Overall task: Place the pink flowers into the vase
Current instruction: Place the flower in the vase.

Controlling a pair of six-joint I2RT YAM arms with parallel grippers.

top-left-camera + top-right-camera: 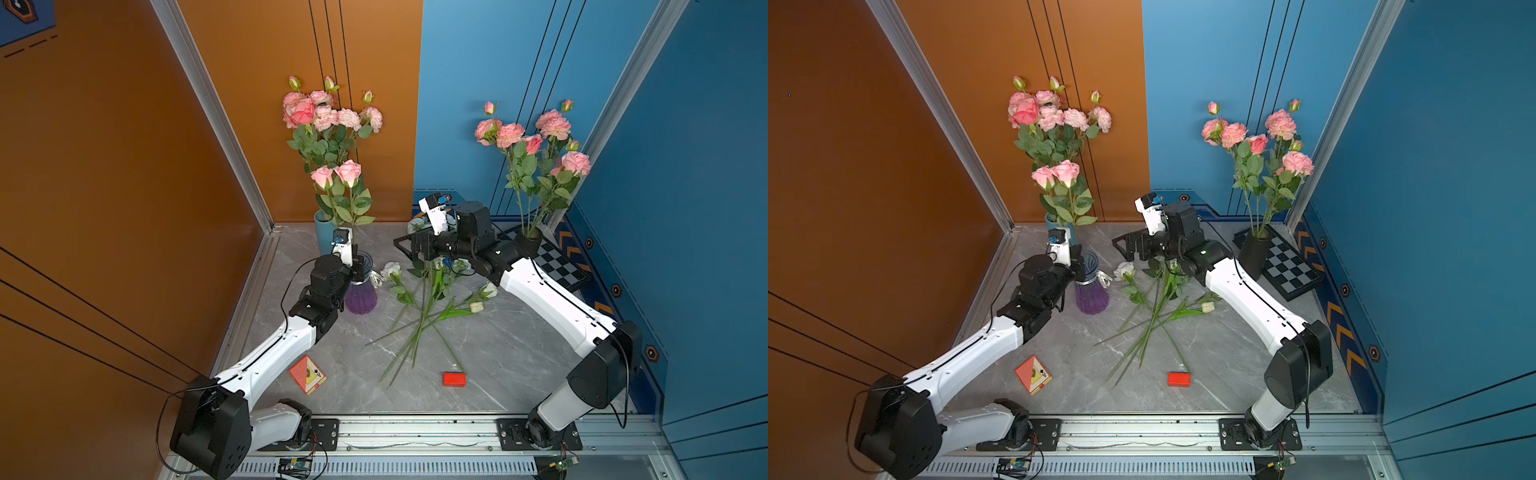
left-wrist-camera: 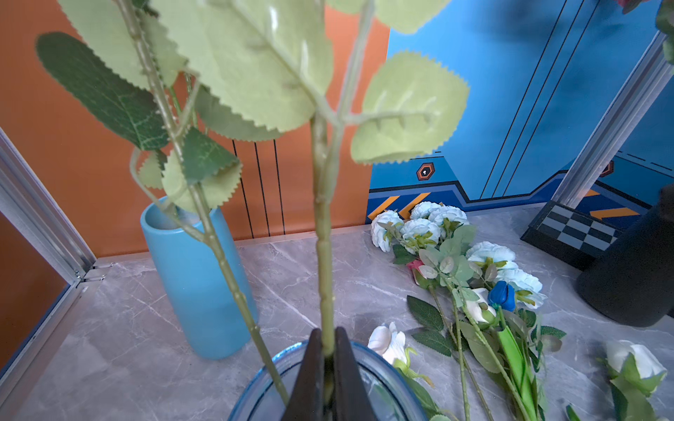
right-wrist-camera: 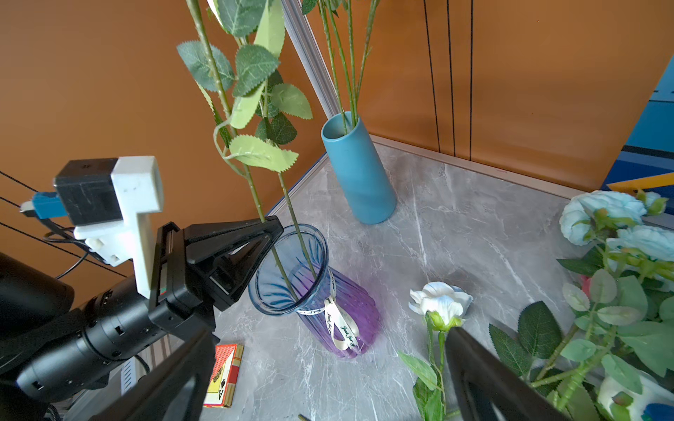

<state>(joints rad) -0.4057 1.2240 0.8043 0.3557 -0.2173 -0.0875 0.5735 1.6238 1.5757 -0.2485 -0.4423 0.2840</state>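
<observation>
1. You have the left gripper (image 3: 271, 227) at the rim of the purple vase (image 3: 339, 310), its fingers (image 2: 313, 368) clamped on a pink-flower stem (image 2: 322, 233). That stem and a second one beside it both reach down into the vase.
2. The pink flowers (image 1: 336, 174) on those two stems stand upright above the purple vase in both top views. So this pair looks as good as placed; what is left is letting go and drawing back.
3. More pink blooms stand in the blue vase (image 1: 324, 237) just behind, and another bunch in the black vase (image 1: 528, 241) at the far right corner. I see no pink stems loose on the table (image 1: 498, 365), bar a small reddish bud among the pile in the left wrist view.
4. Your right gripper (image 1: 409, 245) hangs with fingers spread wide and empty, over the heap of white flowers (image 1: 484, 297) and pale blue flowers (image 2: 423, 227).
5. Leaves crowd the held stem, so retreat may snag. A card box (image 1: 307, 374), red block (image 1: 454, 379) and chessboard (image 1: 559, 266) lie well clear.
</observation>
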